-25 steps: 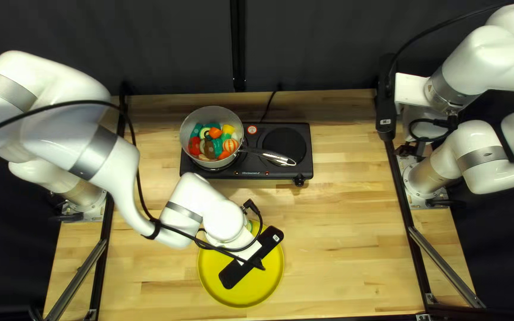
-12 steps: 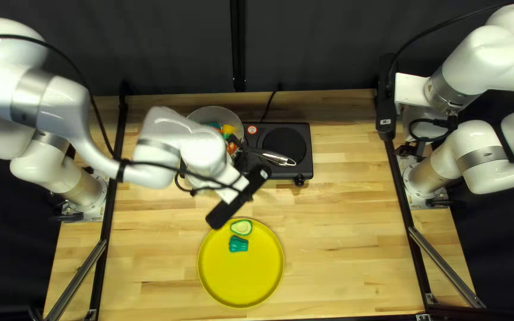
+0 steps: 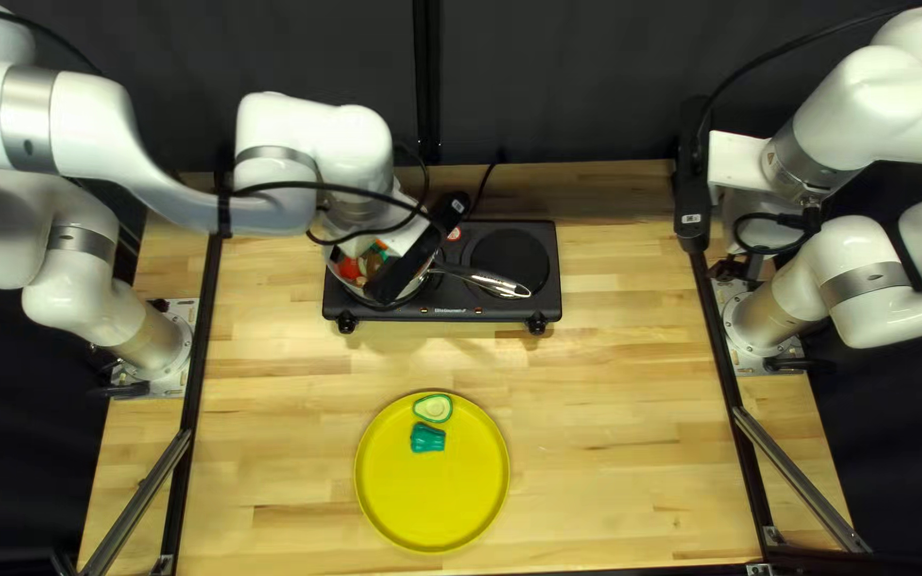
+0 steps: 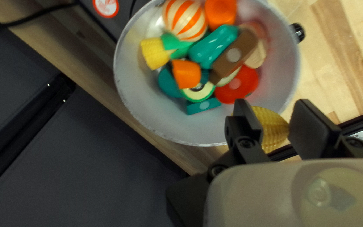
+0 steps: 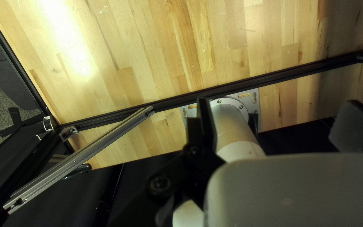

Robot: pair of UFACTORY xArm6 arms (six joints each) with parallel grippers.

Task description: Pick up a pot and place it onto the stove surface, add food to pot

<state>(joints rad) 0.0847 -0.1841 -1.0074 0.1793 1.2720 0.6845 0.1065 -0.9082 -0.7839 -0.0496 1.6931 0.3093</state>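
My left gripper (image 3: 418, 248) is over the pot (image 3: 415, 285), which sits on the stove's left burner (image 3: 461, 313). In the left wrist view my left gripper (image 4: 274, 115) is shut on a yellow corn piece (image 4: 269, 131), above the rim of the pot (image 4: 148, 107). Inside the pot lie several toy foods, among them a striped ball (image 4: 185, 19) and a red slice (image 4: 239, 86). A yellow plate (image 3: 431, 501) holds an avocado half (image 3: 433, 408) and a green pepper (image 3: 428, 438). My right gripper (image 3: 693, 181), also in the right wrist view (image 5: 278, 111), is open and empty.
The pot's handle (image 3: 495, 282) points right across the stove toward the bare burner (image 3: 510, 262). Behind the stove a black cable (image 3: 482, 190) runs to the dark curtain (image 3: 557, 85). A metal brace (image 5: 85, 155) and the table edge frame lie below my right gripper.
The left arm has swung from over the plate up to the pot, uncovering the avocado and pepper and now hiding part of the pot. The right arm has stayed put.
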